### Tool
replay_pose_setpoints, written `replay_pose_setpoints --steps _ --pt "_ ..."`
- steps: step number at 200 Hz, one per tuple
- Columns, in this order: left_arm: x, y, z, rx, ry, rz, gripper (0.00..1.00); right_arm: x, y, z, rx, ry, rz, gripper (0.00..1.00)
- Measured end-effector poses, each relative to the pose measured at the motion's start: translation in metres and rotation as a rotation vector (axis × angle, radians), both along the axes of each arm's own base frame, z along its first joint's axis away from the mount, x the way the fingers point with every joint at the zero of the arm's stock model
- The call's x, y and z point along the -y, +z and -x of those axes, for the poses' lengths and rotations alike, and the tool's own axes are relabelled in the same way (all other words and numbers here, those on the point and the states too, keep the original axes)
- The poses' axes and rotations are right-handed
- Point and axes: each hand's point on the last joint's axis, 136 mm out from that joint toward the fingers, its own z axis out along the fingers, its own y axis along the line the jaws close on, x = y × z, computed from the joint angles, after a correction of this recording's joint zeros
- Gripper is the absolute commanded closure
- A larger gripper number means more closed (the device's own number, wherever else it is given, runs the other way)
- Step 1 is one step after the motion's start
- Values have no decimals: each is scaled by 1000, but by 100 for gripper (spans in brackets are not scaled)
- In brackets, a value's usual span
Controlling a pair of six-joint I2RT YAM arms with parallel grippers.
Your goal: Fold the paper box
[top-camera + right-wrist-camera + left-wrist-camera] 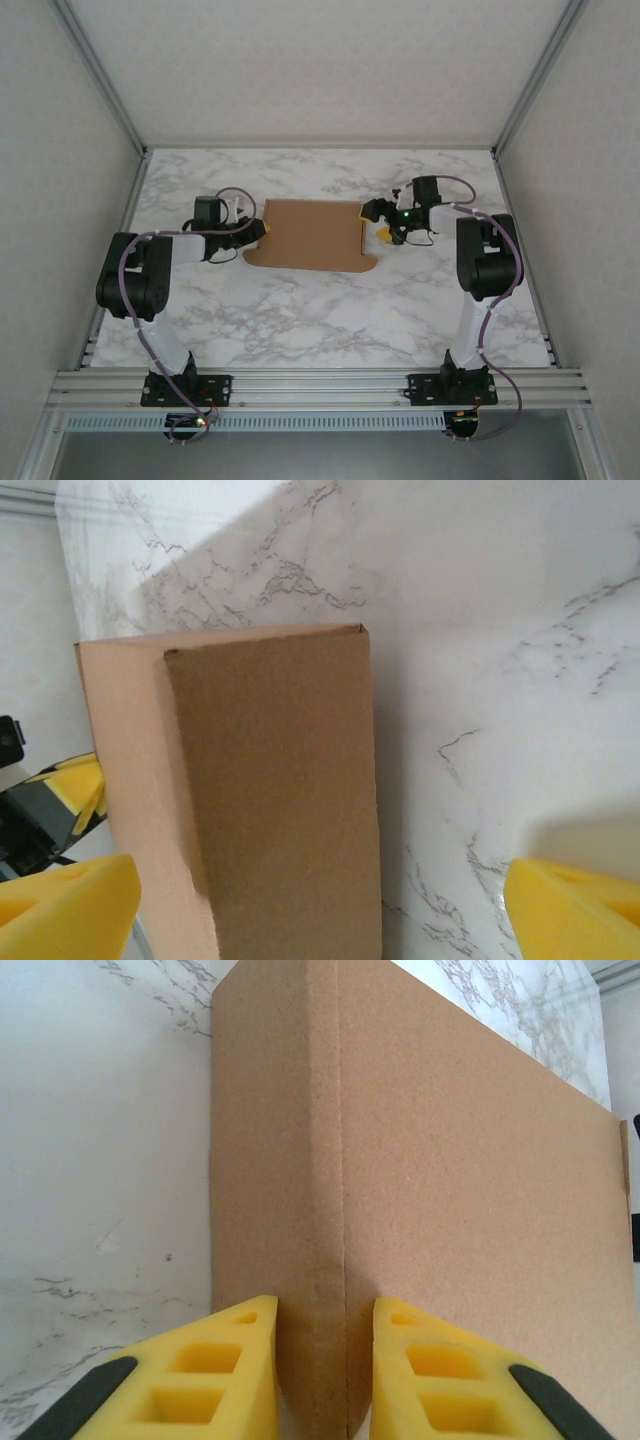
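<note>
Top external: finds box (310,235) standing raised on table (300,330), broad panel on top, long side across, a rounded tab at its near right corner. Sits squarely between both grippers, presumably so each end can be worked from its own side. Already a box in shape: side walls standing, so much of the folding judged done.

Left wrist: looks along a crease running up the cardboard, a narrow strip left of it bent away from the main panel. Has left gripper (325,1305) narrowed astride that crease, yellow pads (240,1360) against the cardboard on either side, pinching the fold. Likely meant to sharpen the crease or to hold the strip as a side wall. From above, sits right at the left edge of the box.

Right wrist: shows the right end of the cardboard, a darker end wall going down from the edge of the paler top panel. Has right gripper (320,875) spread wide, holding nothing, poised over that end; from above, just beside the right edge. Probably left free to press or catch the end wall while the pinch on the far side anchors the box.
</note>
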Motion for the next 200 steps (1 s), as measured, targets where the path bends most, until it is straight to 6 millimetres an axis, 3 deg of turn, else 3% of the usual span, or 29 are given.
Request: replay_pose_setpoints --steps 41,60,86,132,159,177,200 --pt "0 0 0 2 -2 2 93 -4 3 -4 -19 -2 -68 11" --pt "1 0 0 2 -3 3 93 -22 9 -3 30 44 -93 13" --pt "-1 1 -1 3 1 4 94 -51 4 16 34 118 -96 16" --pt "-1 2 -1 0 3 9 94 -55 11 17 20 101 -181 27" --pt "-1 2 -1 -5 8 17 81 -54 12 22 -11 68 -211 41" --pt "-2 4 -1 -7 18 15 66 -54 22 23 -9 53 -220 48" --pt "-8 6 2 -31 56 -14 58 -56 37 27 -13 34 -212 57"
